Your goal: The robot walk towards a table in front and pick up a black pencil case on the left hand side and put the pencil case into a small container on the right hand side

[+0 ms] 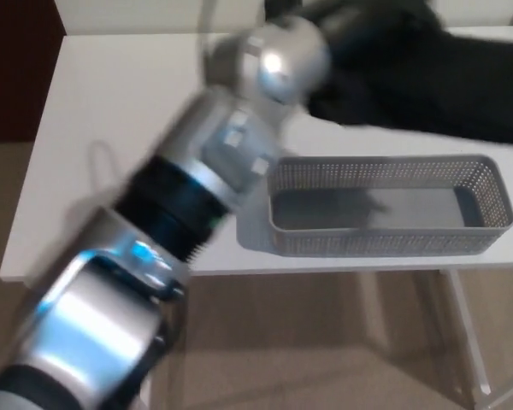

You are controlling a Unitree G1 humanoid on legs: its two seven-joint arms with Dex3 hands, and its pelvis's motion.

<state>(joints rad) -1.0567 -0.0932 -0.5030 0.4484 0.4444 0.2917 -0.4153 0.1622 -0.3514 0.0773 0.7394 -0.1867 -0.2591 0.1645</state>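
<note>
If let go early, could drop long black pencil case (470, 102) beyond grey mesh basket (385, 241); cannot tell grip of black left hand (359, 60)

One white counter (111, 102). One grey perforated container (385, 209) stands on it at three o'clock. One robot arm (197, 188), the left, comes in from seven o'clock. One blurred black shape (436, 81) lies at one o'clock, too smeared to count its parts.

Blurred black pencil case (470, 102) is just beyond the grey mesh container (385, 235).
</note>
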